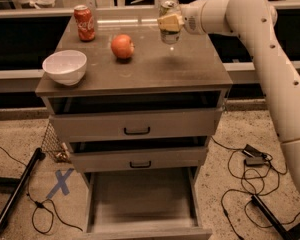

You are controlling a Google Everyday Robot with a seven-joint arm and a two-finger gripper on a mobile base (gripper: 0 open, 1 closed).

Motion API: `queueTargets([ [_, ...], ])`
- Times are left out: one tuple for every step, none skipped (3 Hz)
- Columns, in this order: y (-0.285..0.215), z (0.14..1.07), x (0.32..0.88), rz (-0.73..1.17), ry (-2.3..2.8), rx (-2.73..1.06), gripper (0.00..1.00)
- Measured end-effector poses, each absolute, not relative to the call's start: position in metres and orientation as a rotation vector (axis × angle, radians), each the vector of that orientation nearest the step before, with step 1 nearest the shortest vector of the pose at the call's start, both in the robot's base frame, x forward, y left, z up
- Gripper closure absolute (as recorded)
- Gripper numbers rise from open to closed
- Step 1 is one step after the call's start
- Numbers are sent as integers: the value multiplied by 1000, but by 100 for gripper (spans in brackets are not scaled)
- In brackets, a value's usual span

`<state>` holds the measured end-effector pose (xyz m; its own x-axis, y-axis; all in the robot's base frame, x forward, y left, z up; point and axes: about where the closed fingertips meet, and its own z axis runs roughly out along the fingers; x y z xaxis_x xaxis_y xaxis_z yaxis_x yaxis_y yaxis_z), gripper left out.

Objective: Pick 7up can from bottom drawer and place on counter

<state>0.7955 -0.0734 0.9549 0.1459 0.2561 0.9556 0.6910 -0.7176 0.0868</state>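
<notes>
My gripper [169, 23] is shut on the 7up can [169, 9], a silver-green can, and holds it just above the far middle of the counter [155, 71]. The white arm reaches in from the right. The can's middle is hidden by the fingers [170, 22]. The bottom drawer [142, 199] is pulled fully open at the foot of the cabinet, and its grey floor is bare.
On the counter stand a red Coca-Cola can [84, 22] at the far left, a red apple [122, 46] beside it, and a white bowl [64, 67] at the front left. The two upper drawers [135, 129] are slightly open. Cables and a black bar [17, 191] lie on the floor.
</notes>
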Motion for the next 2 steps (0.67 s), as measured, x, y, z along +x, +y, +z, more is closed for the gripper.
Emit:
queueTargets([
  [-73,935,818,-1537,-871,-2108,100],
  [-79,912,832,-1492,-821,-2141,100],
])
